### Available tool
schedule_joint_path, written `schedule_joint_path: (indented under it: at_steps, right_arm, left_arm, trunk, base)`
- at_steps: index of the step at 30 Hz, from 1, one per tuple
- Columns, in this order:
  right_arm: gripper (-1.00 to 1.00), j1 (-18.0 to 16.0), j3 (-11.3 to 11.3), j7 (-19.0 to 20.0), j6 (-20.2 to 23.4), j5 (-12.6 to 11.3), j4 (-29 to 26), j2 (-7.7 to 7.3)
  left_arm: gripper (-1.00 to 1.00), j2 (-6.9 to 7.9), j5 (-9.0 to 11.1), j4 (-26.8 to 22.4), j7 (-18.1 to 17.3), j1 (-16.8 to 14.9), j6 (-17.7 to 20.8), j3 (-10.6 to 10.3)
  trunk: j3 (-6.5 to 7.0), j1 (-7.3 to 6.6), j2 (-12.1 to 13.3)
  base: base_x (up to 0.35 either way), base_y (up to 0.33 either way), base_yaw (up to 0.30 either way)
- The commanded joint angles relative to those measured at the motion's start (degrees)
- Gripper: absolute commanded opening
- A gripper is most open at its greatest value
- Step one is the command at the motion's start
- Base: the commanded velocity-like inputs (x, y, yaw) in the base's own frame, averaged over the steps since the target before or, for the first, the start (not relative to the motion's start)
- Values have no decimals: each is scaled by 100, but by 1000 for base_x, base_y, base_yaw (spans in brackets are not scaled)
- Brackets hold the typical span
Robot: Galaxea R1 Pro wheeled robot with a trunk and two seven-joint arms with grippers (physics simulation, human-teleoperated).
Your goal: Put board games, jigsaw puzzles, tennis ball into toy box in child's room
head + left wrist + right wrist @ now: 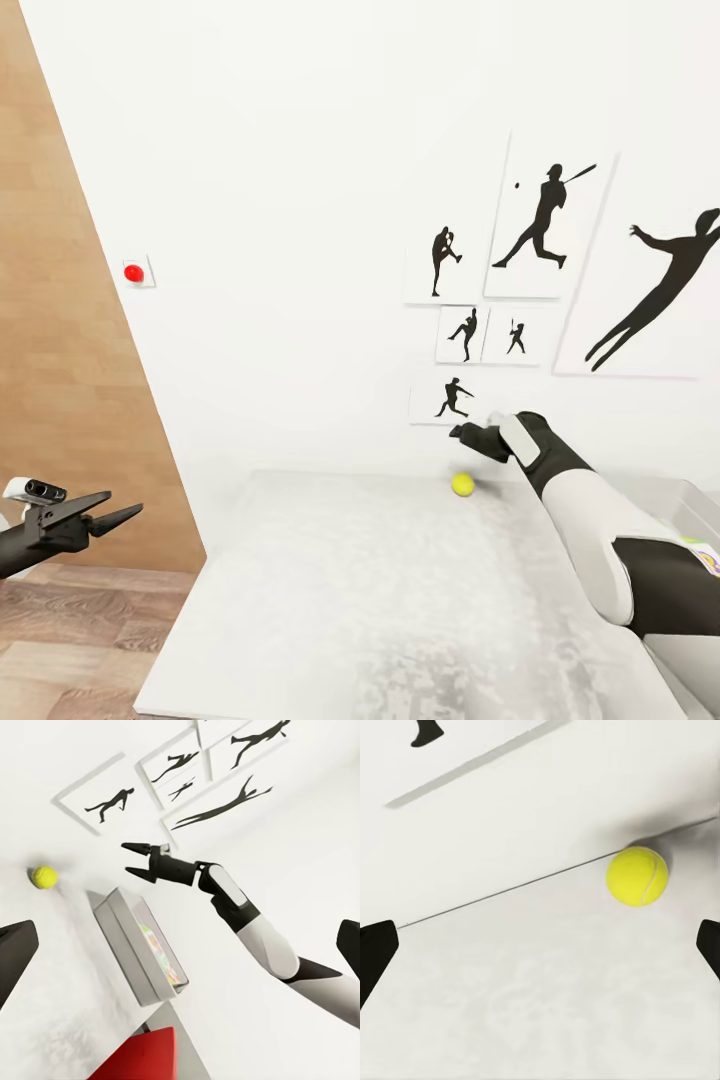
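The tennis ball (462, 484) lies on the light-grey table (380, 600) close to the white wall. My right gripper (463, 434) hovers above the ball, open, with nothing between its fingers. In the right wrist view the tennis ball (637, 875) sits off to one side of the wide-spread fingertips (375, 952). The grey toy box (688, 497) stands at the table's right end, and the left wrist view shows colourful printed toys inside the toy box (120, 934). My left gripper (124, 503) hangs open over the floor, left of the table.
Black sports silhouette pictures (545, 215) hang on the white wall behind the table. A red dot (133, 272) marks the wall further left. A wood panel (60, 350) and plank floor (80, 620) lie to the left. A red chair (142, 1057) stands by the table.
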Motion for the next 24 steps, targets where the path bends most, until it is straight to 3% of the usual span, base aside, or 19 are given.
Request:
schedule_joint_path:
  at_steps: [1,13,16,20,24]
  right_arm:
    - [100,-6,-12,-48,22,-52,-28,0]
    - [100,-10,-3,-56,-1,160,-108,-1]
    - [100,-10,-3,-61,-4,168,-109,1]
    - [100,-10,-3,-70,-10,172,-115,4]
    - [100,-13,-3,-74,-12,173,-117,5]
  left_arm:
    - [100,2,4,-1,-19,-5,60,-4]
    - [100,-5,25,-183,-19,-1,56,-11]
    - [100,-5,32,-454,-19,2,108,-12]
    - [100,-15,23,-1101,-19,4,447,-16]
    - [100,-157,-24,-1740,-19,-20,645,8]
  trunk:
    - [-22,4,-14]
    - [-130,4,-14]
    - [-158,4,-14]
    - [-196,4,-14]
    - [-233,4,-14]
  base:
    - [0,0,0]
    - [0,0,0]
    - [0,0,0]
    - [0,0,0]
    - [0,0,0]
